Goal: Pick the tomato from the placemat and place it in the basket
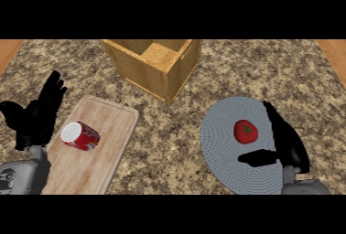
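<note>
Item: tomato [245, 131], 1 unit, red with a green stem cap, lying near the middle of a round grey placemat [226, 160] on the speckled stone bench [270, 73]. Handling, by judgement: light, smooth-skinned and rounded, likely to roll or slip if nudged from 1 side; soft enough to bruise, so best taken across its widest part, thumb on one flank and fingers on the other, clear of the stem. Right hand [287, 146]: open, fingers straight along the tomato's right side, thumb extended below it, just beside the fruit but holding nothing. Left hand [34, 119]: open, fingers up, resting at the left edge. Containers: basket [157, 64], 1 unit, woven, tall and square-walled, at the far centre of the bench, well apart from the placemat; the visible part of its interior shows no contents, the bottom is partly hidden. Can [80, 135], 1 unit, red with a white end, standing upright on a wooden cutting board [101, 155] at left; its contents cannot be told.
</note>
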